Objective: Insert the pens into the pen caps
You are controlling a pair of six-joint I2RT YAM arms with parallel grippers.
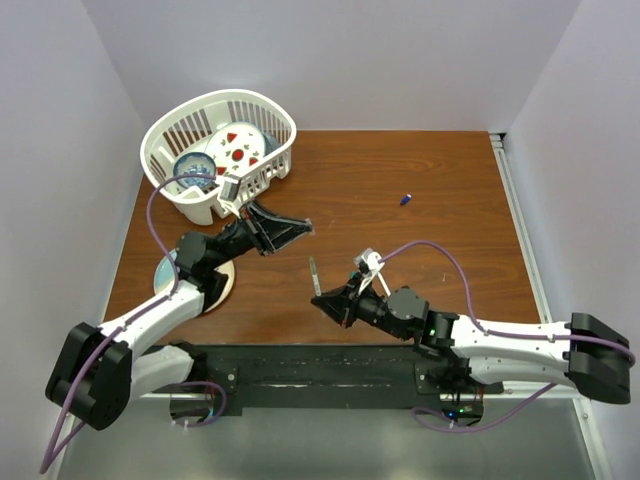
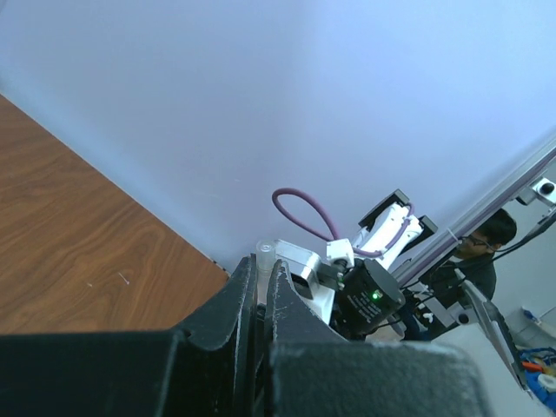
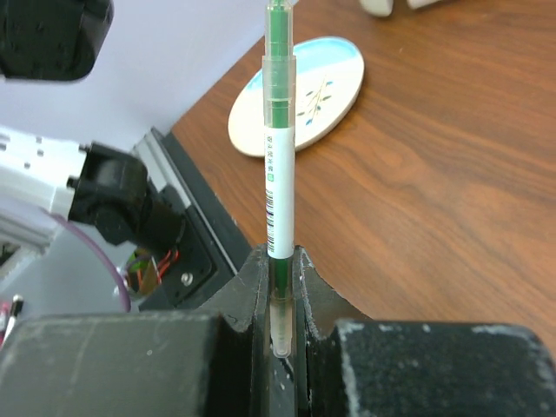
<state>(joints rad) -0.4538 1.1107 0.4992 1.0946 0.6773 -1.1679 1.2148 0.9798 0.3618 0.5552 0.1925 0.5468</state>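
Only overhead, blue cap (image 1: 406, 199); close-up, green pen (image 3: 279, 156) in right claw (image 3: 280, 258).

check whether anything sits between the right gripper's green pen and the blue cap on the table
Nothing visible: only bare table lies between the green pen in the right gripper and the blue cap.

A wide stretch of bare brown tabletop (image 1: 440, 170) is seen across the middle and right, broken only by a small blue cap (image 1: 406, 199) lying alone. The far-left corner is filled by a white basket (image 1: 218, 150) of dishes, and a plate (image 1: 166, 272) near the left edge is partly covered by the left arm. The narrow gap between the left end effector (image 1: 303, 228) and the right end effector (image 1: 320, 298) is partly crossed by a pen (image 1: 314, 270) gripped in the right one. Pale walls hem in three sides.
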